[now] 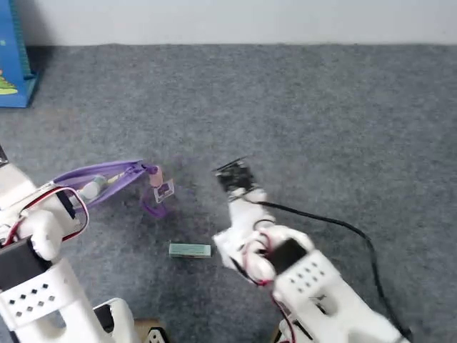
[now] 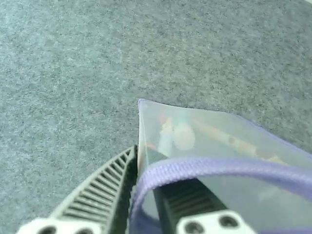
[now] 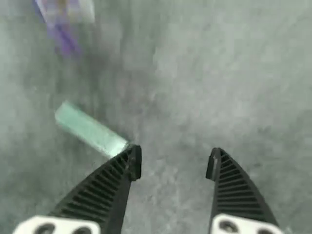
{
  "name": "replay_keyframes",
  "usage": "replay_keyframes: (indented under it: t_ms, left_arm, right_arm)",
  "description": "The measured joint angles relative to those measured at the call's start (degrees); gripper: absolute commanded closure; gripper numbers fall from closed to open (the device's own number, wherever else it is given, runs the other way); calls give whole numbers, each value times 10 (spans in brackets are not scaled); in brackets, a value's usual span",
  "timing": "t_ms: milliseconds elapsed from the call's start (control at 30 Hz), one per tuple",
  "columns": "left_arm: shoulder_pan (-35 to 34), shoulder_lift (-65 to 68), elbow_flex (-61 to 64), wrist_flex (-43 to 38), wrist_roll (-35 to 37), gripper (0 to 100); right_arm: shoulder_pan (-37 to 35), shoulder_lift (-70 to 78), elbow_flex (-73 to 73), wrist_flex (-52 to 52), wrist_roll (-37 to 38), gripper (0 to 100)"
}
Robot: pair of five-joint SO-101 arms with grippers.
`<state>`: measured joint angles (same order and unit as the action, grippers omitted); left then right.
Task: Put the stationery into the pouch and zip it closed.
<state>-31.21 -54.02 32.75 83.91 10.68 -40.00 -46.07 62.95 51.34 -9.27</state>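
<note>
Right, I am working on picking up the green eraser (image 1: 190,249), which is lying flat on the grey table (image 1: 335,107), near the tagged end of the pouch (image 1: 107,179) but not touching it. My left tool (image 2: 141,168) is clenching one edge of the pouch and appears to be holding it lifted, with the purple-trimmed rim running along the top. Through the clear wall I am seeing a few pieces of stationery lying inside. My right tool (image 3: 173,163) is partly open and hanging low over the table, but it is sitting off to one side. The eraser's near end is just beside one fingertip (image 3: 131,163), outside the gap rather than within it. So I am judging that the job now is alignment before any closing. I am planning to shift the tool sideways until the eraser is lying between the fingers. Then I am turning the wrist so the fingers are crossing its narrow width and not its length, and lowering until the tips are nearly brushing the table. Closing too soon is risking a push that skids the eraser away. The zip is waiting until the eraser is in.
</note>
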Motion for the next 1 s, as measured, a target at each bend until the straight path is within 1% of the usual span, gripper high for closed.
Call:
replay_keyframes:
  t_ms: [100,200,300,433,567,700,867,1000]
  left_arm:
    - [0,0,0,0,0,986]
    - [0,0,0,0,0,986]
    - [0,0,0,0,0,986]
    - [0,0,0,0,0,986]
    - [0,0,0,0,0,986]
    - [0,0,0,0,0,986]
    - [0,0,0,0,0,986]
    - [0,0,0,0,0,986]
  right_arm:
    - [-27,95,-36,0,0,787]
    - [-36,183,-78,-3,0,787]
    - [-39,256,-99,-36,1,787]
    - [-67,313,-107,-75,4,787]
    - [-93,320,-115,-85,4,787]
    - [-98,314,-115,-84,4,787]
    - [-111,276,-114,-33,4,786]
    - [-135,227,-114,-9,4,786]
